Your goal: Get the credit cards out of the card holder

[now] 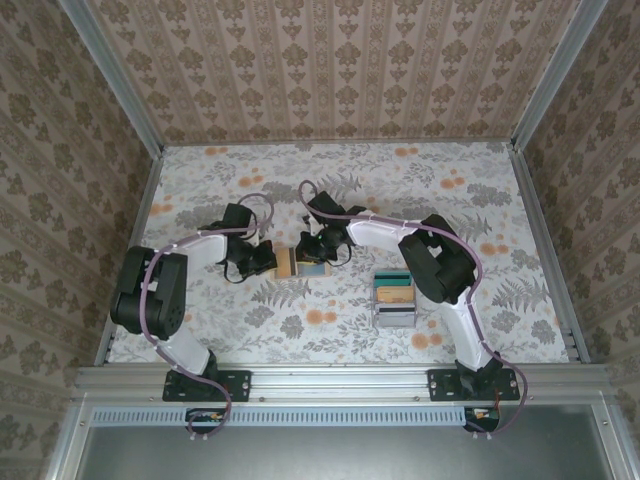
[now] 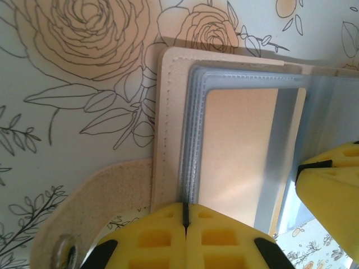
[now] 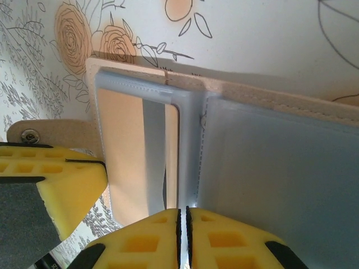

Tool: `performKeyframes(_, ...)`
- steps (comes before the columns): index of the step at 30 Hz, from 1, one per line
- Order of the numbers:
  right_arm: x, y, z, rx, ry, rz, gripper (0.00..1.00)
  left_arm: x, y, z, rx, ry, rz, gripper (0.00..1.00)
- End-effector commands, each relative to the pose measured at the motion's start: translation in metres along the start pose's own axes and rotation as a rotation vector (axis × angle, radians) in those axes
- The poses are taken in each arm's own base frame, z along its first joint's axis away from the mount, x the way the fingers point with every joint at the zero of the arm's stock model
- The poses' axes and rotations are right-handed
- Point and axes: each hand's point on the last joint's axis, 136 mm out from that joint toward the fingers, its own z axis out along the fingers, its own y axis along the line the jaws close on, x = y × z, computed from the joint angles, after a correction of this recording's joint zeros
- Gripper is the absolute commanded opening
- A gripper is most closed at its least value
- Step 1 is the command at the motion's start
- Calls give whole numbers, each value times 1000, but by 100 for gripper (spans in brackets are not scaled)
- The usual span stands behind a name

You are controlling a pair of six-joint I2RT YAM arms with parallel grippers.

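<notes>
On the flowered table [image 1: 400, 190], the left gripper [image 2: 185, 217] sits at 9 o'clock of the open wallet [image 1: 289, 262]. Its yellow fingers are pressed fully together on the outer left edge of the wallet's left half, clamping the tan cover and the grey-blue lining. At 7 o'clock of that grip a tan strap with a metal snap [image 2: 67, 247] lies flat on the table. Above the fingers, a clear pocket shows a tan-yellow face [image 2: 238, 148]; I cannot tell whether that is one of the cards.

The wallet lies spread flat near the middle of the table, lining up.

The right gripper [image 3: 182, 223] comes in from 2 o'clock of the wallet and rests at the centre fold. Its pads are almost together, with a thin slit between them and a pale sliver of lining in the slit.

At 4 o'clock of the wallet, well apart, stands a clear box [image 1: 393, 318] with something tan and teal inside.
</notes>
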Motion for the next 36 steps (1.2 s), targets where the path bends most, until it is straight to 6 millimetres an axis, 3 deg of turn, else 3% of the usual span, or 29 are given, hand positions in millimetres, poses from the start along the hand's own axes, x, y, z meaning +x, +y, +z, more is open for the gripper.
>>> performKeyframes(1, -1, 11, 3, -36, 15, 8, 15, 7, 3, 6, -10, 28, 2, 0)
performKeyframes(22, 7, 4, 15, -20, 62, 21, 17, 8, -1, 9, -5, 37, 10, 0)
performKeyframes(36, -1, -3, -4, 36, 3, 11, 18, 9, 3, 9, -27, 40, 10, 0)
